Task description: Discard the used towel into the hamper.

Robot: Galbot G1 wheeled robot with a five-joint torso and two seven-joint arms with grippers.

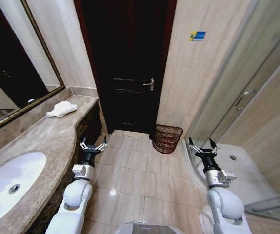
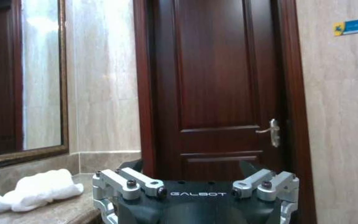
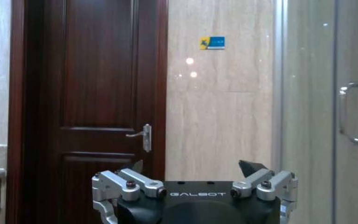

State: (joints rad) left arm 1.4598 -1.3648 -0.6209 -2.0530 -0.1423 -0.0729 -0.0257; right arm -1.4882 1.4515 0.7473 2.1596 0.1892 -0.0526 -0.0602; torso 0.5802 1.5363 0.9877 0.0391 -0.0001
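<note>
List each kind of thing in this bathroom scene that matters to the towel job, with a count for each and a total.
Towels: 1, white towel on the counter
Hampers: 1, wicker hamper on the floor by the door
Robot tools: 2, left tool and right tool, both open
Total: 4

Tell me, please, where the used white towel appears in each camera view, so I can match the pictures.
Head view: the towel lies on the marble counter, far end, beside the mirror.
Left wrist view: the towel lies on the counter edge, below the mirror.
Right wrist view: not in it.
Shared landmark: the dark door with its handle.
</note>
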